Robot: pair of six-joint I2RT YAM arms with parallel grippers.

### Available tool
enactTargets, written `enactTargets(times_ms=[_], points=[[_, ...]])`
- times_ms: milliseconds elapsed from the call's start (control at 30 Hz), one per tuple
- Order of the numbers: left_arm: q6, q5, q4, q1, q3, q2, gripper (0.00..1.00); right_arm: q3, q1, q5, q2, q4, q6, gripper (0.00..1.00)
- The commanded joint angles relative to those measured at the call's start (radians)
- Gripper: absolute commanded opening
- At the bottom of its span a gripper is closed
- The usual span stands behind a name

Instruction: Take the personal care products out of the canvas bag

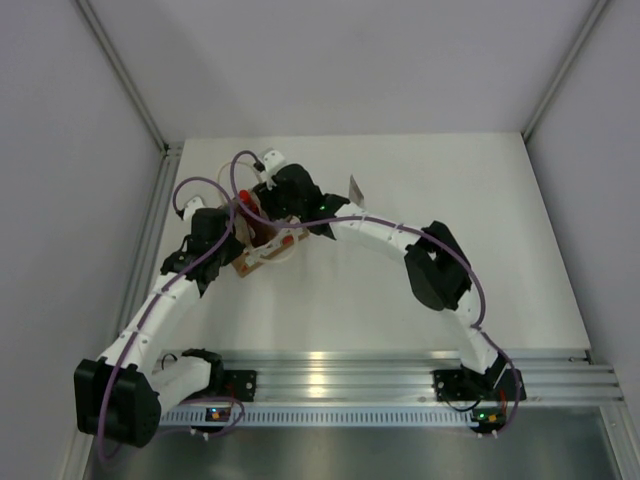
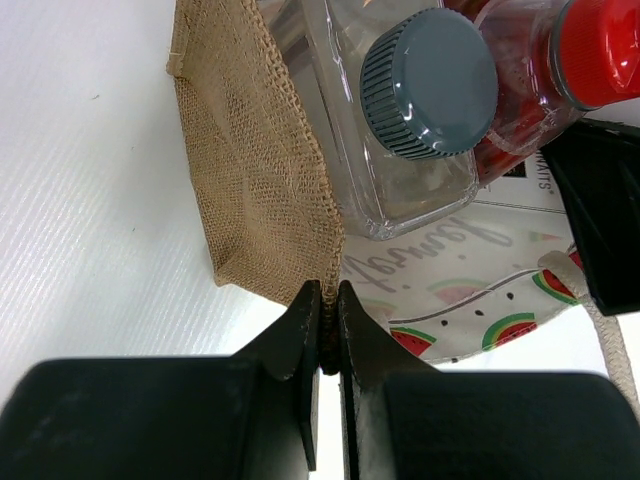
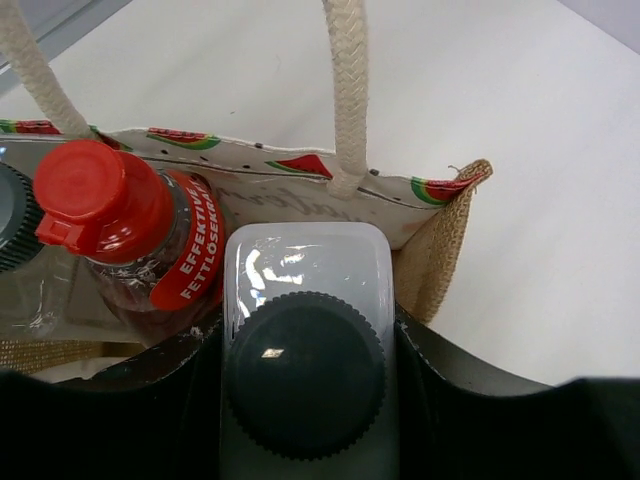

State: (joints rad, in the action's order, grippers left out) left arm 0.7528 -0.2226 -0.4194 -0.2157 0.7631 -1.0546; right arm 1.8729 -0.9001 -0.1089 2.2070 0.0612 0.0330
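Ok, found right claw [image 3: 305,340] closed snug on both sides of the dark-capped bottle [image 3: 305,265], gripped just under the cap. Found left claw [image 2: 322,295] pinched fully shut on the burlap edge of the bag [image 2: 260,170], pinning it. Saw red bottle [image 3: 110,215] touching the held one and grey-capped bottle [image 2: 430,80] beyond, all three in the bag on the table [image 3: 540,150]. Flagged risks: could drag the red bottle up by friction, snag the rope handle [image 3: 345,90], or tip the bag if that thin pinch slipped.
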Motion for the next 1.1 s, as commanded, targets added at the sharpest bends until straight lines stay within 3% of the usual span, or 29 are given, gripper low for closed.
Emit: enactTargets(times_ms=[0,533,800,1067], points=[[0.006,0.035,-0.005,-0.002,0.001,-0.002,0.0,0.022,-0.011,0.003,-0.162,-0.116,-0.005,0.0],[0.013,0.037,-0.005,-0.002,-0.013,0.016,0.0,0.029,-0.013,0.02,-0.27,-0.063,-0.007,0.0],[0.017,0.037,-0.005,-0.002,-0.018,0.021,0.0,0.084,-0.008,-0.002,-0.377,0.076,-0.022,0.0],[0.022,0.045,-0.005,-0.002,-0.024,0.038,0.0,0.086,0.084,-0.048,-0.483,0.15,-0.024,0.0]])
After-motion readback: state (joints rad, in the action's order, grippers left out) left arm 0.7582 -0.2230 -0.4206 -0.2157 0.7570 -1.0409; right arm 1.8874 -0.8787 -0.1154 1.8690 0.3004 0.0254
